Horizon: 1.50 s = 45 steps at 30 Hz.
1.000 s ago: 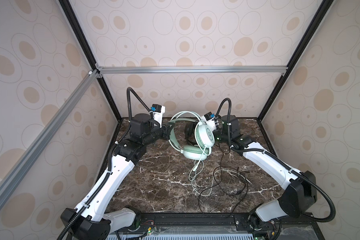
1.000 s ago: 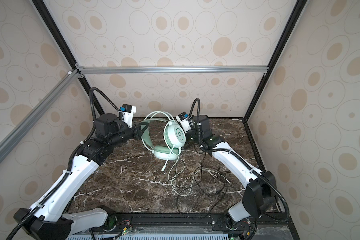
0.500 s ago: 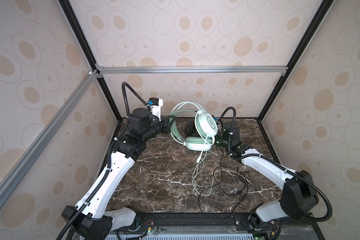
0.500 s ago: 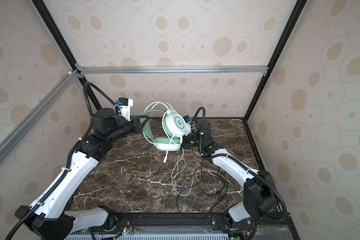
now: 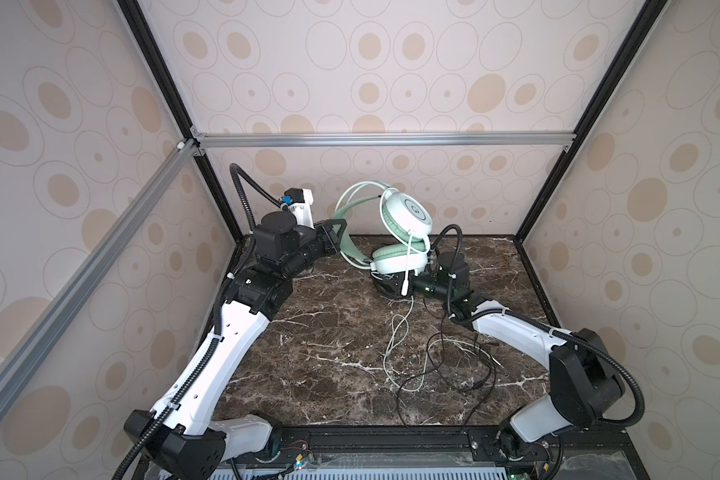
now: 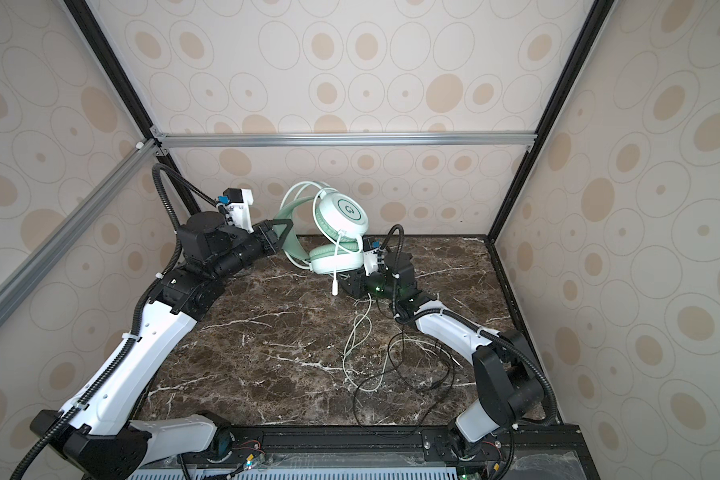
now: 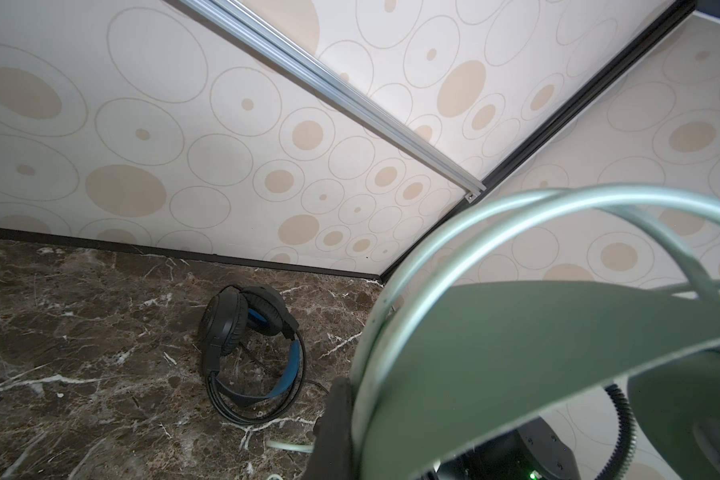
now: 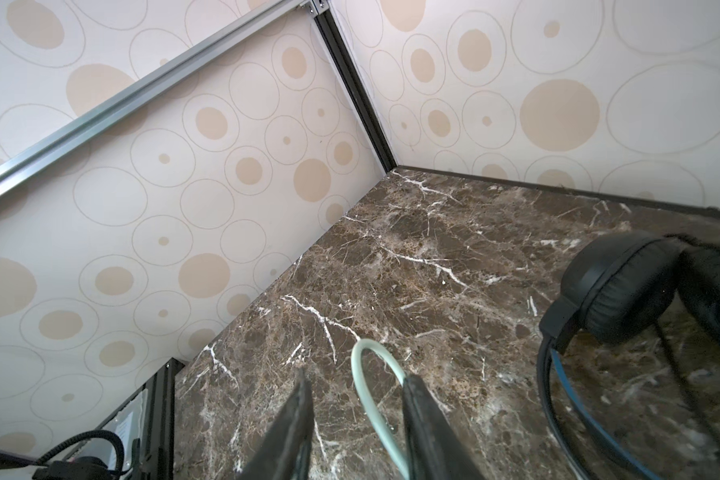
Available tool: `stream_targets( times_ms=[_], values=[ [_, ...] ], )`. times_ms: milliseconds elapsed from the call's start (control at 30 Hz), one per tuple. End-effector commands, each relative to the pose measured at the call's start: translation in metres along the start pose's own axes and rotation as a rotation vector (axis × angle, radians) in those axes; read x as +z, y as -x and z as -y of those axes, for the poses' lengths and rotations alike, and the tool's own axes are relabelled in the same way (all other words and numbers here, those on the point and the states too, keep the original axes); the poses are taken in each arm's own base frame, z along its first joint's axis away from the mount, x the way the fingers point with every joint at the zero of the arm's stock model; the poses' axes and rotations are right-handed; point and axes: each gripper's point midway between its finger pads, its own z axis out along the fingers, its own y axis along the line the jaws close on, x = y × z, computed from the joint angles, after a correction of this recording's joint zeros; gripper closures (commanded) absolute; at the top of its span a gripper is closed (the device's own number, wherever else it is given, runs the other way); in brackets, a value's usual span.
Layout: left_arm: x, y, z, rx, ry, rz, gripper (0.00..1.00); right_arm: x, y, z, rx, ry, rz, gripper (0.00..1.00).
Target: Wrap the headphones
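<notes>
**Status.** The left gripper [image 5: 338,237] stays clamped on the headband of the mint headset [image 5: 406,214]. It has raised the headset clear of the worktop [image 5: 329,340] at 12 o'clock, higher and closer to the back wall than a second ago.

The right gripper [image 8: 356,380] has left ear-cup height and moved just beneath the lower ear cup, still above the worktop. Its jaws are narrow and closing but not yet shut — the mint cable [image 8: 385,411] runs between them, close against one finger. The slack trails toward 5 o'clock, tangled with the black cable [image 5: 445,374].

The black headset [image 7: 246,328] lies untouched on the worktop at 12 o'clock, just beside the right gripper.

**Meaning.** The mint headset now appears presented for winding. Likely next step — complete the pinch near the ear cup, then lead the cable around the headset. Risk: the black cable may be dragged along.
</notes>
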Motion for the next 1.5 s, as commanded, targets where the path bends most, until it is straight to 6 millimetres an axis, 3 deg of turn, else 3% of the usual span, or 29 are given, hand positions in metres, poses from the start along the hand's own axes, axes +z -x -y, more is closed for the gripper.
stream_targets(
  times_ms=[0,233,333,600,800,967,1200,1333,1467],
  values=[
    [-0.022,0.049,0.034,-0.092,-0.084,0.168,1.00,0.007,-0.006,0.004,0.046,-0.013,0.038,0.69],
    [-0.020,0.050,0.015,-0.153,0.001,0.201,1.00,0.012,-0.024,0.000,0.046,-0.029,0.002,0.91],
    [-0.016,0.050,0.014,-0.162,0.006,0.199,1.00,0.013,-0.029,-0.003,0.048,-0.027,-0.004,0.93],
    [-0.012,0.048,0.018,-0.159,-0.016,0.179,1.00,0.016,-0.031,-0.005,0.065,-0.009,0.013,0.68],
    [-0.014,0.051,0.024,-0.147,-0.032,0.175,1.00,0.022,-0.045,0.002,0.040,-0.022,-0.020,0.54],
    [-0.017,0.051,0.028,-0.136,-0.043,0.164,1.00,0.026,-0.051,0.008,-0.026,-0.043,-0.063,0.48],
    [-0.018,0.049,0.028,-0.134,-0.043,0.159,1.00,0.025,-0.050,0.012,-0.067,-0.074,-0.090,0.48],
    [-0.017,0.048,0.027,-0.130,-0.040,0.157,1.00,0.010,-0.049,0.005,-0.091,-0.088,-0.095,0.48],
    [-0.018,0.049,0.026,-0.125,-0.036,0.160,1.00,-0.011,-0.049,-0.005,-0.132,-0.092,-0.115,0.41]
  ],
)
